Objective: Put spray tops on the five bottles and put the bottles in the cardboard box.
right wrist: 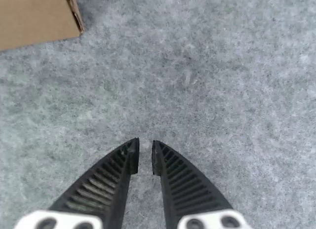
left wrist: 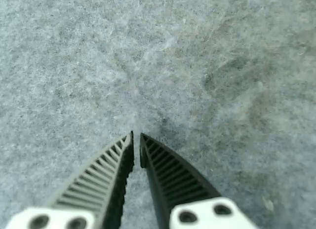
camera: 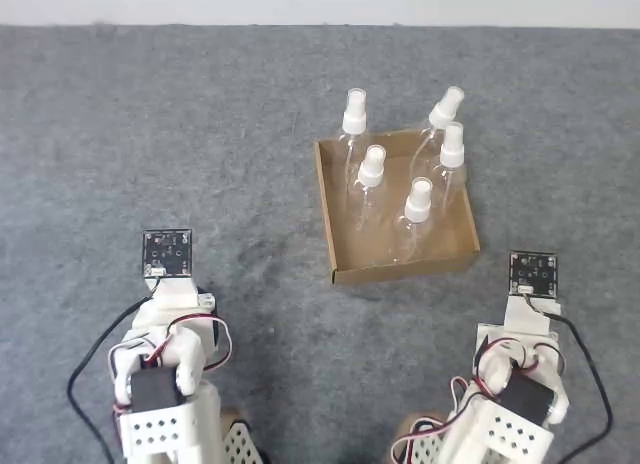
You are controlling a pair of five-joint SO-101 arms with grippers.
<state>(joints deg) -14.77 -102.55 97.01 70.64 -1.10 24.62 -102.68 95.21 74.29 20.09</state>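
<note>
In the high view, 5 clear bottles (camera: 363, 199) stood upright inside 1 cardboard box (camera: 400, 270), right of centre in the upper half of the frame. Each bottle carried 1 of the 5 white spray tops (camera: 372, 164). 2 bottles stood along the box's far side, with their tops showing past its far rim in the picture. 1 stood at the right wall, 1 left of the middle and 1 nearest the front wall. The bottles were close together; whether any touched could not be told. The box was shallow and open at the top, and it sat slightly turned on the grey, felt-covered table (camera: 150, 134).

2 arms were in the high view: the left arm (camera: 165, 384) at the lower left of the frame and the right arm (camera: 510, 404) at the lower right, both well apart from the box. The right arm was the nearer of the 2 to it.

In the left wrist view, the left tool (left wrist: 137, 136) was narrow, its 2 black ribbed tips almost meeting, and it held nothing over the grey table. In the right wrist view, the right tool (right wrist: 144, 141) was also narrow, with a thin slit between its tips, and it also held nothing. 1 corner of the cardboard box (right wrist: 34, 17) showed in the upper left of that frame, with grey table between it and the tips.
</note>
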